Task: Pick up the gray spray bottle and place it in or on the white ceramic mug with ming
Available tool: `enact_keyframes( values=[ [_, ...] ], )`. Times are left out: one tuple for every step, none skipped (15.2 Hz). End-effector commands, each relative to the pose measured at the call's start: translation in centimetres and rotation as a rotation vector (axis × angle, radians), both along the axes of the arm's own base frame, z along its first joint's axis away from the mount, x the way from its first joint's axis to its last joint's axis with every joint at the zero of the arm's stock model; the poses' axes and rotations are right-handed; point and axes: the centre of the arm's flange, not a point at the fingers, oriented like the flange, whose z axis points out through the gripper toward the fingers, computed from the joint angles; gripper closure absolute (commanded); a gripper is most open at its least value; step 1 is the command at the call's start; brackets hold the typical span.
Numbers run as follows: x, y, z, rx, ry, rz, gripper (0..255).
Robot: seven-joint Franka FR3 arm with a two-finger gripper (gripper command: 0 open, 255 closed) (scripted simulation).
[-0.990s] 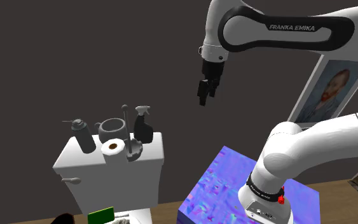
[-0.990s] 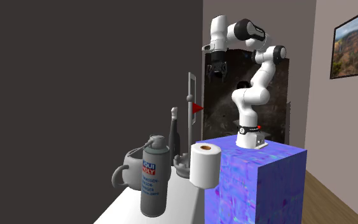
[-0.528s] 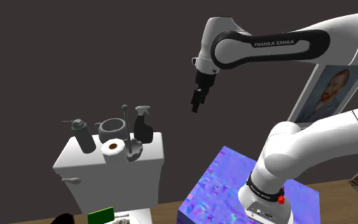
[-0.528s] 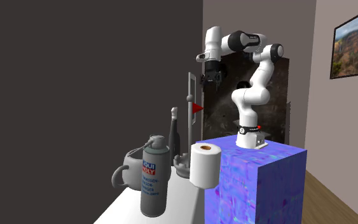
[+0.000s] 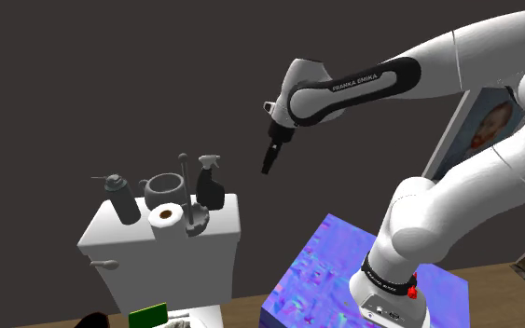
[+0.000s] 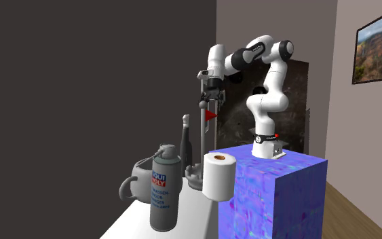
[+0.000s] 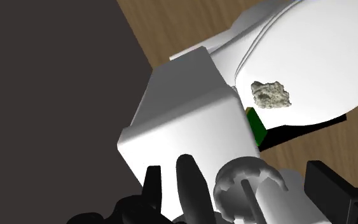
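A dark grey trigger spray bottle (image 5: 211,183) stands at the back right of a white toilet tank lid (image 5: 227,226); it is the thin dark bottle (image 6: 186,142) in the second exterior view. A grey mug (image 5: 165,189) (image 6: 142,174) stands just to the bottle's left on the lid. My gripper (image 5: 269,161) (image 6: 209,102) hangs in the air, above and to the shoulder view's right of the bottle, touching nothing. It is open and empty. In the wrist view a brush in its holder lies between the fingers, far below them.
A grey aerosol can (image 5: 120,198) (image 6: 163,193), a paper roll (image 5: 166,216) (image 6: 218,175) and a brush in its holder (image 5: 193,218) share the lid. The closed toilet lid (image 7: 311,57) holds a grey lump (image 7: 271,94). A blue-purple stand (image 5: 344,270) carries the arm.
The arm has reached out, carrying the gripper down and toward the shoulder view's left, closer to the tank. Nothing on the lid has moved.
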Motion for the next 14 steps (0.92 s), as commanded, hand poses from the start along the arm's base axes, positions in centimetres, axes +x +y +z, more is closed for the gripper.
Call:
enact_keyframes(
  values=[
    [1.9,0.0,-1.7,0.016,-0.041,0.053,0],
    [2.8,0.0,-2.5,0.025,-0.058,0.078,0],
    [3.7,0.1,-3.3,0.034,-0.076,0.104,0],
    [4.6,0.1,-4.1,0.042,-0.093,0.129,0],
    [5.5,0.2,-4.9,0.051,-0.111,0.155,0],
    [6.4,0.3,-5.7,0.06,-0.128,0.18,0],
    [7.3,0.5,-6.5,0.069,-0.146,0.206,0],
    [8.3,0.6,-7.2,0.078,-0.163,0.231,0],
    [9.2,0.8,-7.9,0.087,-0.181,0.257,0],
    [10.2,1.1,-8.6,0.096,-0.199,0.282,0],
    [11.1,1.4,-9.3,0.105,-0.216,0.308,0],
    [12.1,1.6,-10.0,0.114,-0.234,0.333,0],
    [13.1,2.0,-10.6,0.123,-0.251,0.359,0],
    [14.0,2.3,-11.2,0.132,-0.269,0.384,0]
  ],
)
